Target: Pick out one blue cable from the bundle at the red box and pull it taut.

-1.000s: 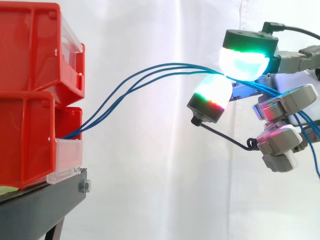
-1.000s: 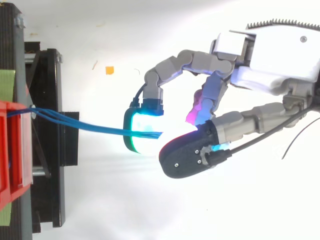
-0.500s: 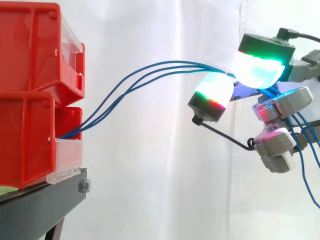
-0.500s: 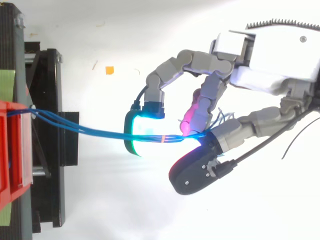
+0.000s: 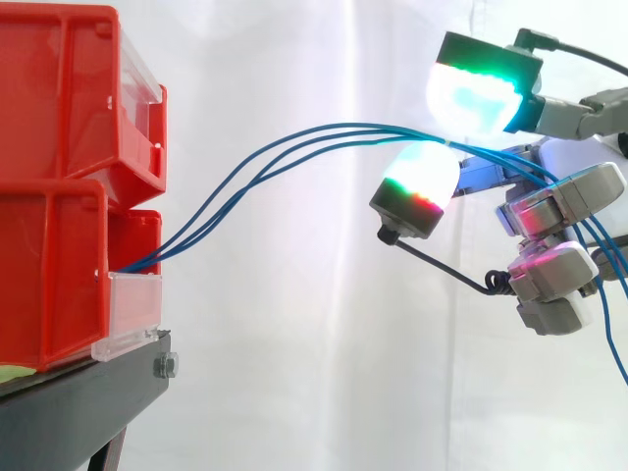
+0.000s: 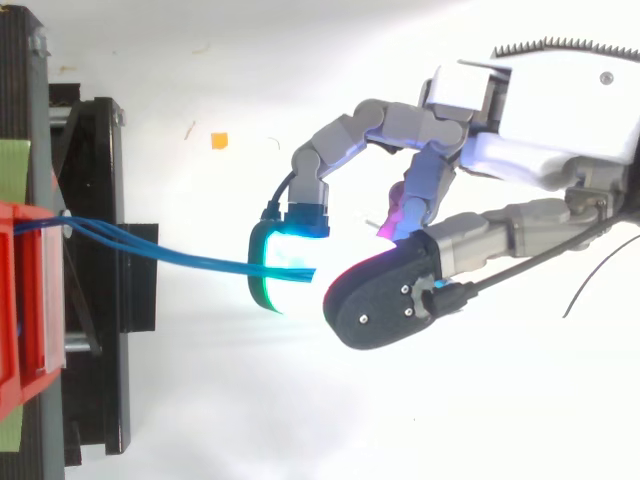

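side view: hand point(image 5: 554, 196) fingers point(image 5: 422, 186) curled round blue cables point(image 6: 200, 257) arcing from lower red box point(image 5: 49, 275)

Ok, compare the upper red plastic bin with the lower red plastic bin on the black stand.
The upper red plastic bin is stacked on top, while the lower red plastic bin rests on the black stand. The thin blue cables run out of the lower bin's front opening, and none leave the upper bin. Both are red plastic with a clear piece at the front.
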